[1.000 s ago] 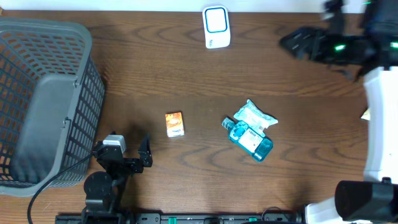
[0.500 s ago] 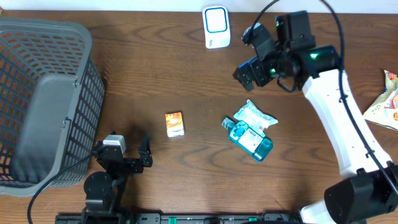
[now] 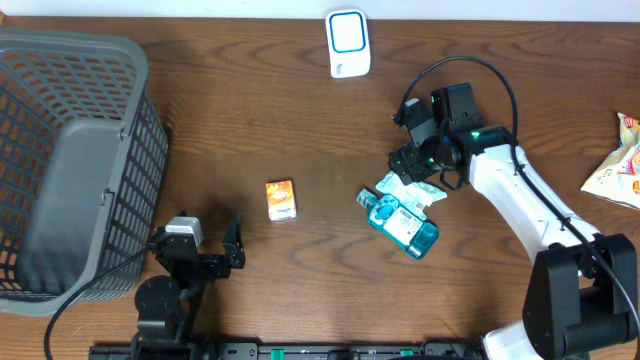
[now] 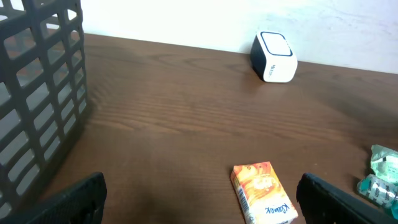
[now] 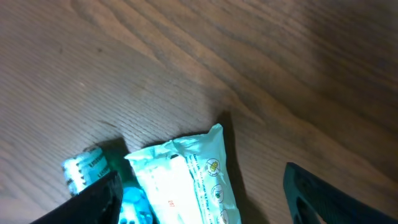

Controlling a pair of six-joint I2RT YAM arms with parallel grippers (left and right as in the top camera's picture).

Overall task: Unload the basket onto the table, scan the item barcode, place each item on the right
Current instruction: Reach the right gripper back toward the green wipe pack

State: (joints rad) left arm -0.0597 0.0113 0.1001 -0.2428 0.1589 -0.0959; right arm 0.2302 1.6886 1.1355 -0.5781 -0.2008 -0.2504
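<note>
Tabletop seen from above, read left to right.

A grey mesh basket fills the far-left side. The left hand sits at the near edge with its fingers spread wide and nothing between them. Just right of it lies a small orange carton. The white scanner stands at the far edge, near centre.

Right of centre is the item judged to be in hand, a white-and-teal film packet. It lies flat, with its near edge touching a blue bottle and apparently resting on it. The right hand hangs directly over the packet. In the wrist view its fingers straddle the packet, well apart (no contact seen, nothing gripped). A snack bag lies at the far right.

Handling, as a judgement: the packet looks light, soft and crinkly, with a slick film skin. It should buckle rather than resist, so a firm pinch across its short width near the middle seems best. A lift may disturb the bottle. A small barcode can be made out on the packet.
</note>
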